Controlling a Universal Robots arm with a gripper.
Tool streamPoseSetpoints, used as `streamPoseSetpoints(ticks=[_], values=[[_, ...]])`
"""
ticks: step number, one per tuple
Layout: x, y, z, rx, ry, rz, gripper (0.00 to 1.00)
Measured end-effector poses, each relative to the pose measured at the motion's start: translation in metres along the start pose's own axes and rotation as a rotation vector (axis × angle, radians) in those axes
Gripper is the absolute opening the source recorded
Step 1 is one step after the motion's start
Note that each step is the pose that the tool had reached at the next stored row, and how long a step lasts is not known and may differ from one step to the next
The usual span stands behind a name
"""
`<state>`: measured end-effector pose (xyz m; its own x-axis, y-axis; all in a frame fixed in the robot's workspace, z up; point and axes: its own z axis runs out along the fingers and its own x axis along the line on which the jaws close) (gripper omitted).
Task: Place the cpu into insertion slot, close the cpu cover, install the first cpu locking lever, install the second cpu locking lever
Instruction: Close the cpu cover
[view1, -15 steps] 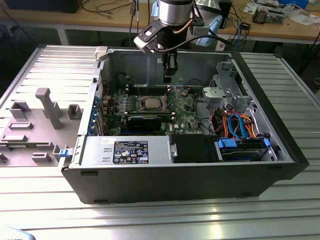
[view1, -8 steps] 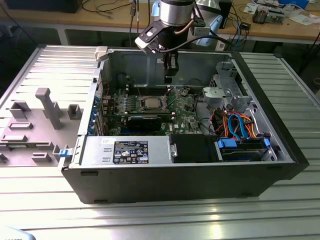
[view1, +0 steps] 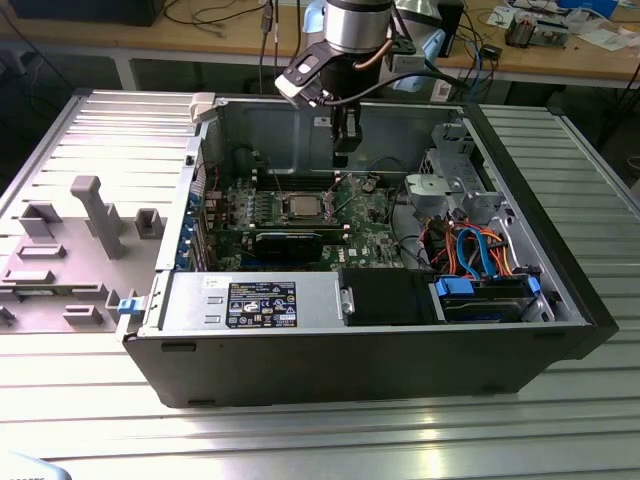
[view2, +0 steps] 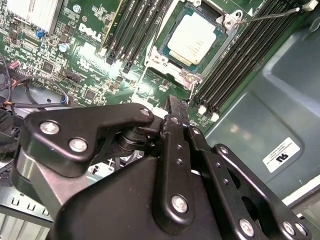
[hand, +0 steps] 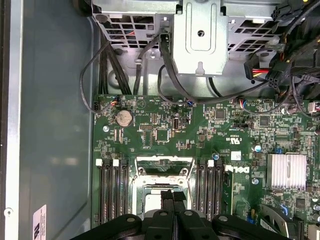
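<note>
The cpu (view2: 194, 39), a flat square chip with a dull silvery top, lies in the insertion slot (view2: 156, 59) of the green motherboard. The silvery cpu cover (view2: 186, 75) stands open beside it as a frame. A thin locking lever rod (view2: 270, 16) sticks out from one corner of the socket. My gripper (view1: 341, 158) hangs inside the open case, above the board and just to the exterior view's right of the cpu (view1: 303, 206). Its black fingers (hand: 168, 196) are shut together with nothing between them, partly hiding the socket in the first wrist view.
Long black memory slots (hand: 107, 190) flank the socket on both sides. A metal drive cage (hand: 200, 40) with black cables, orange and blue cables (view1: 470, 250) and a silvery power supply (view1: 385, 295) crowd the case. A grey fixture tray (view1: 80, 240) sits at the exterior view's left.
</note>
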<state>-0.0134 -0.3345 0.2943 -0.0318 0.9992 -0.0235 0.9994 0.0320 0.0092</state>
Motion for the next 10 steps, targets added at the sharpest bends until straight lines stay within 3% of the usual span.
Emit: streamPoseSetpoints(ticks=[10], values=[[-0.0002, 0.0063, 0.0004, 0.0000, -0.0011, 0.000, 0.11]])
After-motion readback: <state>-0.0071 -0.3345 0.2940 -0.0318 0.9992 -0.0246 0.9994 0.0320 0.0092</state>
